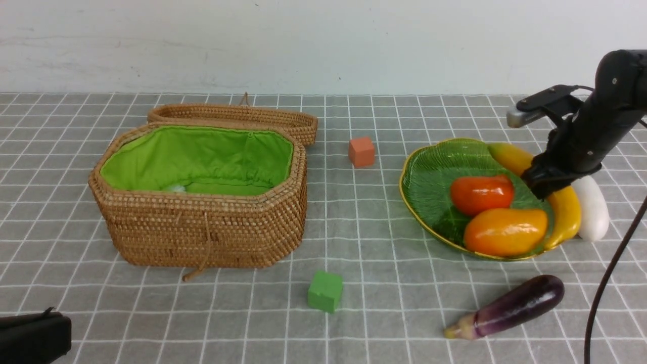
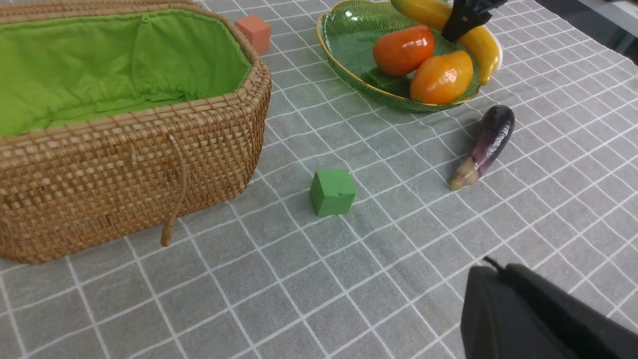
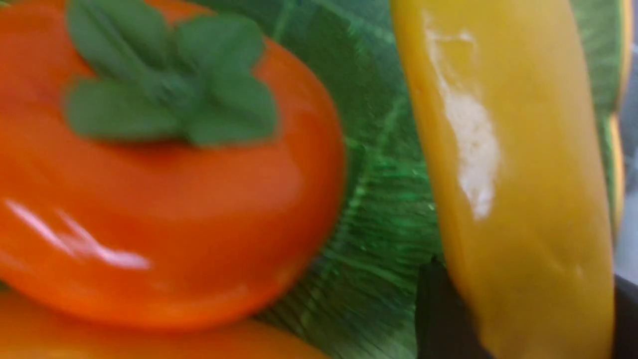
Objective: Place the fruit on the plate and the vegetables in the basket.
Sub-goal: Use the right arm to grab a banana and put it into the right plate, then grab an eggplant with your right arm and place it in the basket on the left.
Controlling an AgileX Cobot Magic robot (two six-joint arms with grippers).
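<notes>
On the green leaf-shaped plate [image 1: 429, 177] lie the orange-red persimmon [image 1: 481, 194] and the orange-yellow mango [image 1: 504, 231]. The long yellow banana [image 1: 566, 212] rests along the plate's right rim. My right gripper [image 1: 543, 189] is shut on its middle, and in the right wrist view a black finger [image 3: 438, 304] shows on each side of the banana [image 3: 518, 149]. The white radish [image 1: 591, 207] lies just right of the plate. The purple eggplant [image 1: 510, 306] lies in front of it. The wicker basket [image 1: 202, 227] stands at left, lid open. My left gripper [image 2: 493, 269] is shut and empty, high at the near left.
An orange cube [image 1: 361, 151] sits between basket and plate, towards the back. A green cube [image 1: 325, 290] sits nearer, in front of the basket's right corner. The basket's lid [image 1: 237, 115] lies open behind it. My right arm's cable [image 1: 606, 283] hangs at far right.
</notes>
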